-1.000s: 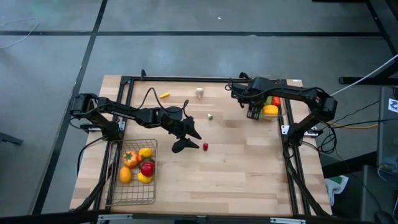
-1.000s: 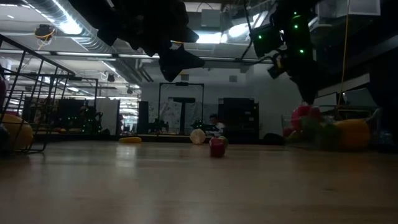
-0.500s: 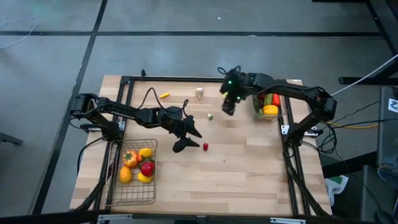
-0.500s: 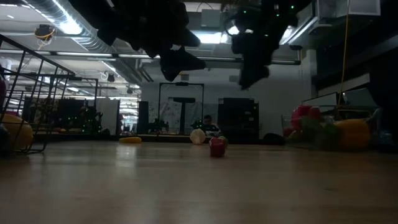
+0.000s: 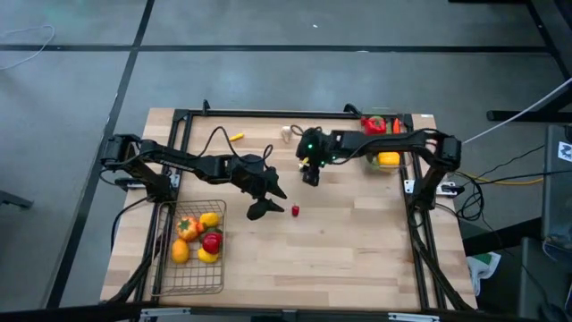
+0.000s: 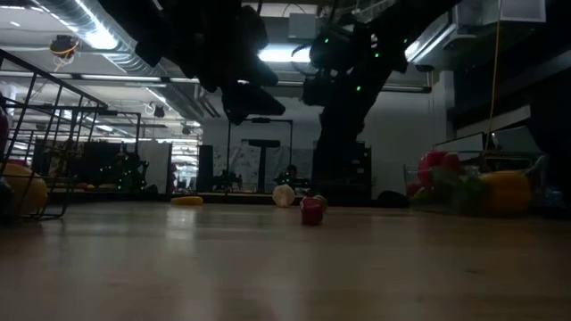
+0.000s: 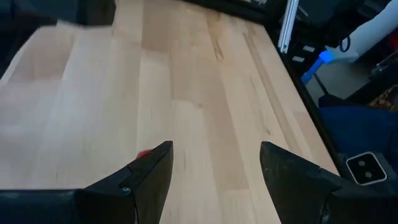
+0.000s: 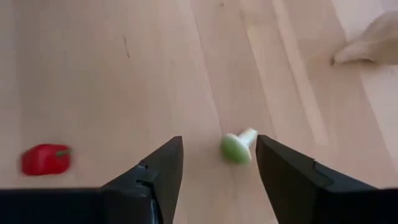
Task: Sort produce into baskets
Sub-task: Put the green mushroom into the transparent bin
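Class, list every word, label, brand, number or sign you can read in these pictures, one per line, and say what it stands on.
No readable text in any view.
White tag at the high view's right edge: dark marks, too small to read.
White plate with a square symbol beside the table, left wrist view: no letters.

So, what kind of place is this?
Probably a robotics lab or workshop: a light wooden table in a black metal frame on grey concrete floor, with exposed silver ceiling ducts and dark equipment racks behind.
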Robot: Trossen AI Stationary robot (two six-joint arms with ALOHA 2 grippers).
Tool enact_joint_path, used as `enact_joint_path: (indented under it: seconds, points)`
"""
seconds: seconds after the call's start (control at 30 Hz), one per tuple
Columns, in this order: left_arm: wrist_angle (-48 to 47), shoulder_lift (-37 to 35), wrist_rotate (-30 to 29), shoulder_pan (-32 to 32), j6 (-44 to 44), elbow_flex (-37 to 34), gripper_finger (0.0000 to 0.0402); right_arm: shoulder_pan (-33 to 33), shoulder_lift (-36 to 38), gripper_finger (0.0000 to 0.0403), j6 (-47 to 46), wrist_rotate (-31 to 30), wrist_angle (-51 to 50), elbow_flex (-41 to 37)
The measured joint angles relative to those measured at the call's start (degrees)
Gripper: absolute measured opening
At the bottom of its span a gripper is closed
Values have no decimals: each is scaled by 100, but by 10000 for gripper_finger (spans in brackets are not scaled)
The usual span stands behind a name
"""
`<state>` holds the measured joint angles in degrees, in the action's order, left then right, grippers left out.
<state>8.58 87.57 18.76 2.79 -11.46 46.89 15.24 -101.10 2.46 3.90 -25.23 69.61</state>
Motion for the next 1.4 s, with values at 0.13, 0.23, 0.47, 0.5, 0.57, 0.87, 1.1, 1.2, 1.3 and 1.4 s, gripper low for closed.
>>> enact_joint_path:
  seconds: [0.13,0.23,0.47,0.5,0.57,0.87,1.1,1.2,1.3,1.4]
  points:
    - [-111,0,2,0,-1,0,237,14,-296,202,85,-92,283,0]
    - [-150,0,0,0,-2,0,237,25,-461,202,85,-206,362,-1]
    - [-217,0,2,0,-5,0,237,23,-734,202,92,-594,442,0]
    - [-217,0,2,0,-6,0,237,23,-762,202,92,-594,453,1]
    - [-218,0,2,0,-7,0,237,23,-789,202,90,-594,422,-1]
    - [-219,0,2,0,-10,0,237,16,-803,202,-50,-590,415,1]
    - [-219,0,2,0,-12,0,237,16,-803,202,-61,-584,397,-1]
    - [-219,0,2,0,-12,0,237,16,-879,202,-54,-472,369,1]
    - [-231,0,4,0,-11,0,237,16,-1036,202,-53,-454,416,1]
    - [-260,0,4,0,-41,0,237,16,-1141,202,-57,-431,476,1]
